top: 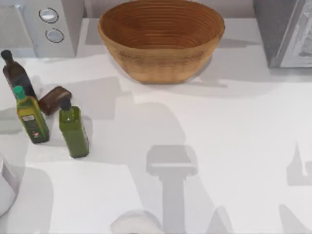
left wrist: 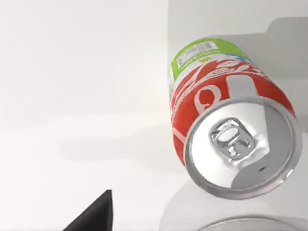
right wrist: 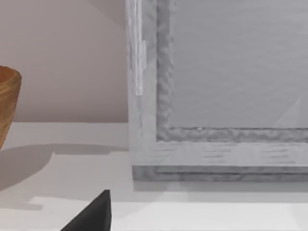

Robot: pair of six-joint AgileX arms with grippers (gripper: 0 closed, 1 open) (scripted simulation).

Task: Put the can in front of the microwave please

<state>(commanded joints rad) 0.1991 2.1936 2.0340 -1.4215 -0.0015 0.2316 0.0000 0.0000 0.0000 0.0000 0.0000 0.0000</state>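
Below the left gripper's dark fingertip [left wrist: 96, 214] | can [left wrist: 231, 120] upright on bare white table [left wrist: 72, 96], open surface beside it | right gripper's fingertip [right wrist: 94, 214] faces microwave [right wrist: 216, 120] front edge, basket [right wrist: 7, 103] off to one side | finger spacing on both: cannot tell

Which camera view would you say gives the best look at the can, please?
The left wrist view: the can stands upright on the table, silver pull-tab top, red band and green base all plain. In the top view, a pale round shape at the bottom edge may be its lid.
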